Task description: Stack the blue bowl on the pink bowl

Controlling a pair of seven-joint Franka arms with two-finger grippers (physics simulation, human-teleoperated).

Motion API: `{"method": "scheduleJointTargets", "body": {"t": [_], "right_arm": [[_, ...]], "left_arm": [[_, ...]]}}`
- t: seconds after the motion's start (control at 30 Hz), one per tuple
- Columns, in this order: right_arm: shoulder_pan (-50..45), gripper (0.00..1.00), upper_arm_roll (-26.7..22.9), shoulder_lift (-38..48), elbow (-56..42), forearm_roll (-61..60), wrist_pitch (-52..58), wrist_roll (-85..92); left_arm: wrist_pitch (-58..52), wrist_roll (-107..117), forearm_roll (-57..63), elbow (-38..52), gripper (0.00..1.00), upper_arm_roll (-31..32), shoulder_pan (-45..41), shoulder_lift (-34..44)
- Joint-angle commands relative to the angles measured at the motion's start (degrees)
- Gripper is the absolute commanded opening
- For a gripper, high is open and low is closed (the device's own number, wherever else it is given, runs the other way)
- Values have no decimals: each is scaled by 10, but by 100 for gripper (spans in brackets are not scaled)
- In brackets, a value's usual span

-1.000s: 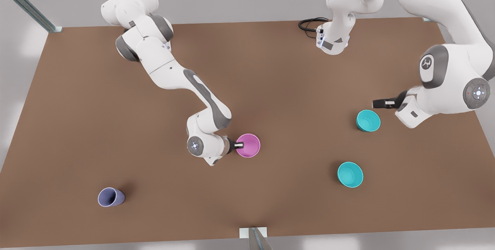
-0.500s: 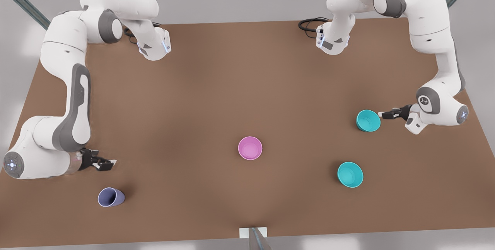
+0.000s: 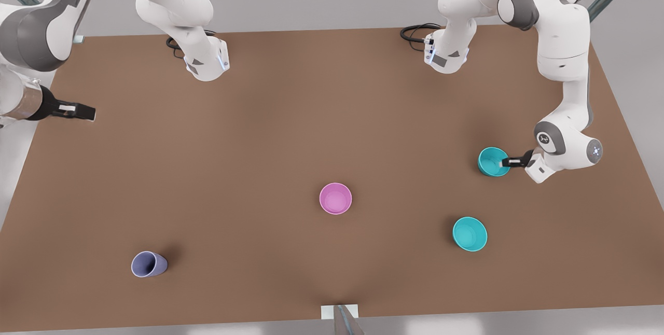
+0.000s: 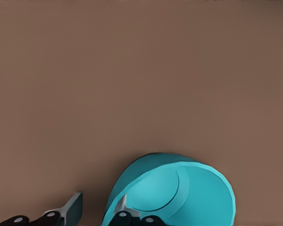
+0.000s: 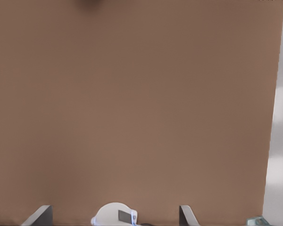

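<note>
At the front view's right edge you see the left pincer (image 3: 509, 162) with fingers apart astride the rim of the small round dark teal-blue bowl (image 3: 493, 162). The smooth pink-magenta bowl (image 3: 335, 198) sits mid-desk (image 3: 290, 117). Your right pincer (image 3: 83, 112), fingers spread, hangs upper left.

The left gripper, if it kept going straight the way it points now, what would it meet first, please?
The left gripper already straddles the blue bowl's near rim, one finger inside, so it would probably meet the bowl's inner wall first; depth is unclear.
</note>
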State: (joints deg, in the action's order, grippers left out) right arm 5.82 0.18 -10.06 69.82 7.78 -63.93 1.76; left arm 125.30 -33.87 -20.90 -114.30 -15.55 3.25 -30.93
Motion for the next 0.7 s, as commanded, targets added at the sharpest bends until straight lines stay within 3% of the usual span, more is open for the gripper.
{"method": "scheduleJointTargets", "body": {"t": [0.0,0.07,0.2,0.3,0.37,0.43,0.5,0.67], "right_arm": [[0,100,0,10,15,4,-44,159],[1,100,1,17,23,2,-45,160],[1,100,1,18,24,2,-47,159],[1,100,1,19,24,3,-48,160],[1,100,1,18,24,3,-45,159],[1,100,1,17,25,3,-45,159],[2,100,0,17,25,2,-44,159],[1,100,1,33,43,2,-44,159]], "left_arm": [[6,-109,-4,0,33,0,0,2],[-24,-109,-4,0,23,0,-1,2],[-47,-96,-3,15,21,1,-5,15],[-161,122,2,101,21,3,-103,51],[-278,264,-6,204,21,35,-161,30],[-283,444,-8,337,21,69,-233,-42],[-275,559,-12,431,21,131,-249,-117],[-154,687,-9,456,21,148,-309,-177]]}}
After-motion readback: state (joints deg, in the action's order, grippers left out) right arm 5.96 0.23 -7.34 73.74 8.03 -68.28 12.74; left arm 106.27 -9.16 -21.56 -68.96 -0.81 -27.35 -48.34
